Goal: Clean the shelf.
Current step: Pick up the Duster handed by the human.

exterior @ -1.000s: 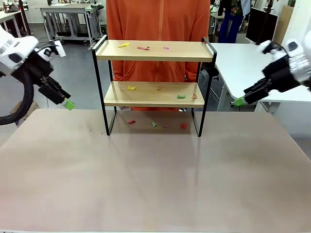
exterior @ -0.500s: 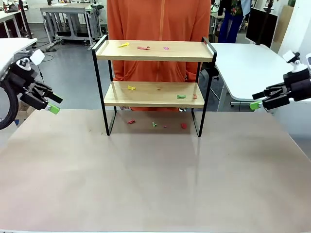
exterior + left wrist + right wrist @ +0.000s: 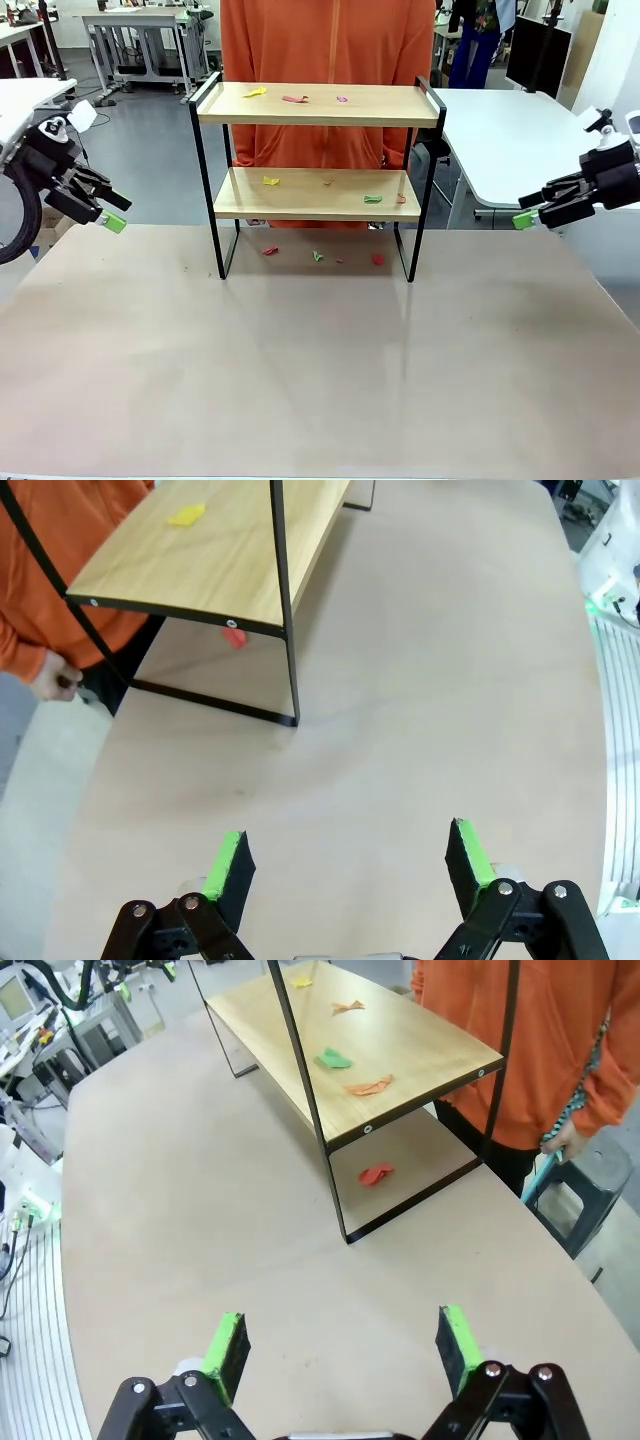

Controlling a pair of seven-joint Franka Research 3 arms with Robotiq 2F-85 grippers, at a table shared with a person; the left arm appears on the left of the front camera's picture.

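1. Your shelf (image 3: pixel 380 105) stands upright on the far middle of the table (image 3: pixel 320 380), just in front of a person in an orange top (image 3: pixel 325 40).
2. Its top board carries a yellow scrap (image 3: pixel 255 92), a red scrap (image 3: pixel 294 99) and a pink scrap (image 3: pixel 342 99), spread along the far half.
3. The lower board holds more bits, among them a yellow bit (image 3: pixel 270 181) and a green bit (image 3: pixel 372 199).
4. Under the shelf, on the table, lie a few more pieces, including a red piece (image 3: pixel 377 259) near the right legs.
5. Your left gripper (image 3: pixel 116 211) hangs by the table's far left corner, well apart from the shelf. Its fingers are spread wide and hold nothing.
6. Your right gripper (image 3: pixel 524 210) hangs by the far right edge, also well apart from the shelf. Its fingers are spread wide too, with nothing between them.
7. Both wrist views show bare table under the pads, with the shelf ahead.
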